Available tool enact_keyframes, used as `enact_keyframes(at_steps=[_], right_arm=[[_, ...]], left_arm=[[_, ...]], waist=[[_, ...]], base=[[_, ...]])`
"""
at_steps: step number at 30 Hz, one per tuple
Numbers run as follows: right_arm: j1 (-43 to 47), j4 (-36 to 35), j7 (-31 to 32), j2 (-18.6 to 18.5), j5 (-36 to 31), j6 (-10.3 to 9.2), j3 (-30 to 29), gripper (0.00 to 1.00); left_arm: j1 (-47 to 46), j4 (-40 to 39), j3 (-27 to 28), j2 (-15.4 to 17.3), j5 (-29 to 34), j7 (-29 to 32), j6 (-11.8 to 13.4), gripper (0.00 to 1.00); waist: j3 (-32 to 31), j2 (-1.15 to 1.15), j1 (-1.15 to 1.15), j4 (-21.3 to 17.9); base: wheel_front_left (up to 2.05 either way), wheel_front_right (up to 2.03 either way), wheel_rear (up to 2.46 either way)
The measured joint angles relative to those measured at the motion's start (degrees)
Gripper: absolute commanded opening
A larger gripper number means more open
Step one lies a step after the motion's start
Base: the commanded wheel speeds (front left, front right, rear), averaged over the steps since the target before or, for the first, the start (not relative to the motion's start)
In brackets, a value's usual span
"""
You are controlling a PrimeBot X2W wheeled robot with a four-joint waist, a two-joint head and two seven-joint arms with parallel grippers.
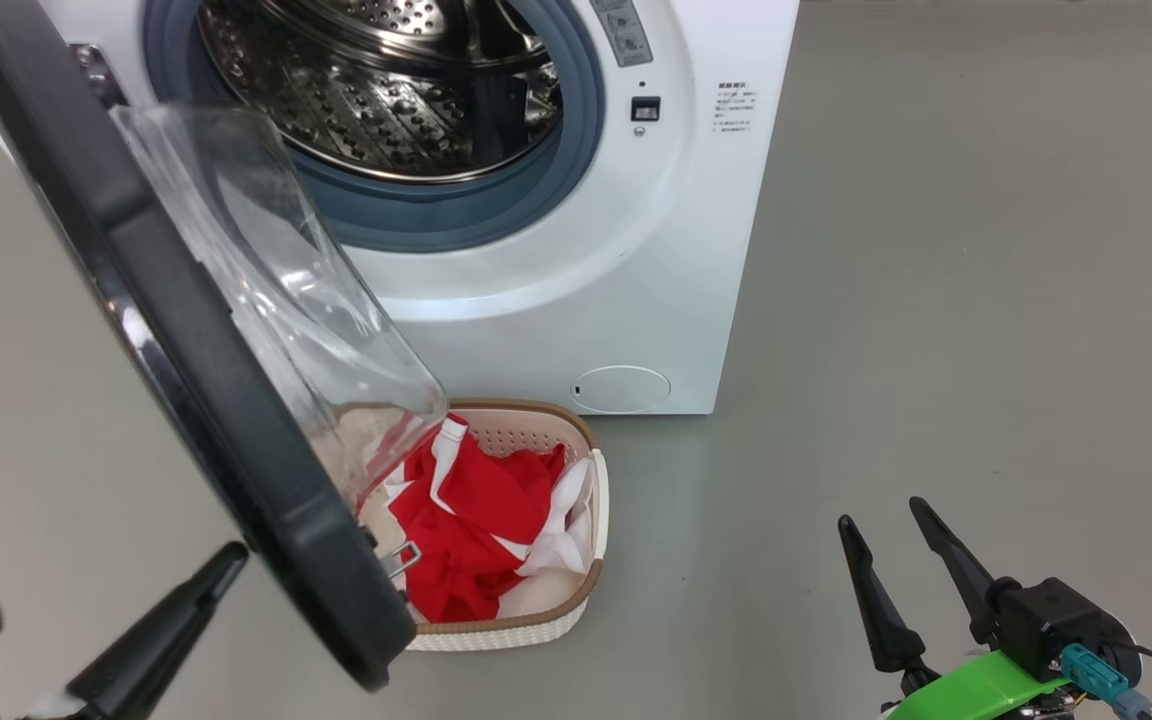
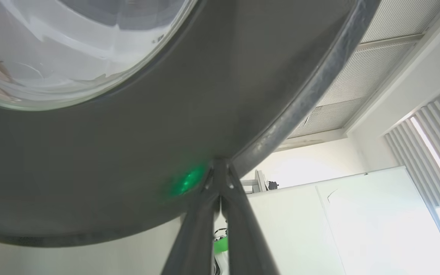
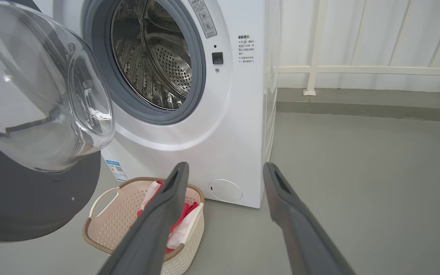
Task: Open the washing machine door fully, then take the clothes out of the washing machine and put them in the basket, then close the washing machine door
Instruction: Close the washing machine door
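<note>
- Reading the left jaws first, we find them pressed shut and holding nothing. Their fingers (image 2: 201,229) meet tip-on the dark outer face of the washing machine door (image 2: 128,152), close to its edge. We judge this is a mere contact, with the jaws just starting to open, not a grip.
- The door's black rim (image 1: 186,330) stands swung out from the washing machine (image 1: 556,300), with the clear glass bowl (image 1: 276,300) bulging toward the opening.
- The right jaws stand wide apart and empty, their fingers (image 1: 876,600) low at our right over the grey floor (image 1: 936,300). They are well apart from door and basket, and we judge they are parked out of the door's path.
- The red-and-white clothes (image 1: 476,510) lie in the basket (image 1: 496,635), which sits on the floor just in front of the machine, partly under the open door. The steel drum (image 1: 386,110) looks bare where we can see into it, so we judge only the closing is left.
- The left wrist view gives us the tip-to-door contact. In the head view the left finger (image 1: 166,630) merely points at the door's outer side.
- The right wrist view adds the door's inner face, a blue label (image 3: 115,170) low on the machine and the basket's side handle (image 3: 103,196). The head view shows the clothes more fully.
</note>
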Motion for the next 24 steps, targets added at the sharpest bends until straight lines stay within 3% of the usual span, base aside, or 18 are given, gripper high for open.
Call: enact_keyframes(at_steps=[4, 7, 8, 9, 10, 18, 20, 24], right_arm=[[-0.01, 0.21, -0.04, 0.0, 0.37, 0.0, 0.01, 1.0], [-0.01, 0.31, -0.08, 0.0, 0.52, 0.0, 0.02, 1.0], [-0.01, 0.38, -0.08, 0.0, 0.52, 0.0, 0.04, 1.0], [-0.01, 0.48, -0.09, 0.01, 0.52, 0.0, 0.07, 1.0], [-0.01, 0.53, -0.11, 0.0, 0.52, 0.0, 0.07, 1.0], [-0.17, 0.82, -0.51, 0.0, 0.51, 0.0, -0.09, 1.0], [-0.59, 0.85, -0.51, 0.0, 0.48, 0.0, -0.33, 1.0], [-0.8, 0.84, -0.52, 0.0, 0.43, 0.0, -0.96, 1.0]], left_arm=[[1.61, -1.67, 2.34, -1.26, 0.56, -2.99, -0.94, 0.0], [2.04, -2.4, 3.68, -2.52, 2.71, -5.75, -1.49, 0.49], [2.04, -2.64, 4.07, -2.89, 4.01, -7.04, -1.87, 0.73], [2.04, -3.0, 4.52, -3.24, 5.67, -8.61, -2.02, 0.89], [2.05, -3.09, 5.11, -3.65, 8.56, -11.06, -2.36, 0.97], [2.02, -6.16, 4.34, -6.54, 30.26, -25.81, -3.25, 1.0], [2.05, -6.91, 3.56, -6.11, 39.45, -29.56, -3.19, 1.0], [2.08, -7.95, 1.05, -6.28, 54.02, -35.79, -0.91, 1.0]], waist=[[-0.05, 0.0, 0.0, 0.45], [-0.13, 0.0, 0.0, 0.85], [-0.2, 0.0, 0.0, 0.93], [-0.29, 0.0, 0.0, 0.98], [-0.38, 0.0, 0.0, 1.02], [-0.94, 0.0, 0.0, 1.03], [-1.04, 0.0, 0.0, 0.98], [-1.34, 0.0, 0.0, 0.93]], base=[[0.0, 0.0, 0.0], [0.0, 0.0, 0.0], [0.0, 0.0, 0.0], [0.0, 0.0, 0.0], [0.0, 0.0, 0.0], [0.0, 0.0, 0.0], [0.0, 0.0, 0.0], [0.0, 0.0, 0.0]])
